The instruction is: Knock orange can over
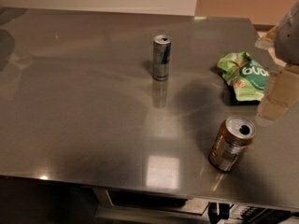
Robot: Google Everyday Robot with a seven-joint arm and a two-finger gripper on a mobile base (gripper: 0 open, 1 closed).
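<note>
The orange can (232, 144) stands upright on the grey metal table (84, 106), near the front right. It is orange-brown with a silver top and an open tab hole. My gripper (270, 80) comes in from the right edge, above and to the right of the can, and does not touch it. Its two pale fingers (280, 94) are spread apart and hold nothing.
A taller slim silver-and-blue can (161, 57) stands upright at the middle back. A crumpled green snack bag (245, 76) lies at the right, just left of my gripper. The table's front edge runs along the bottom.
</note>
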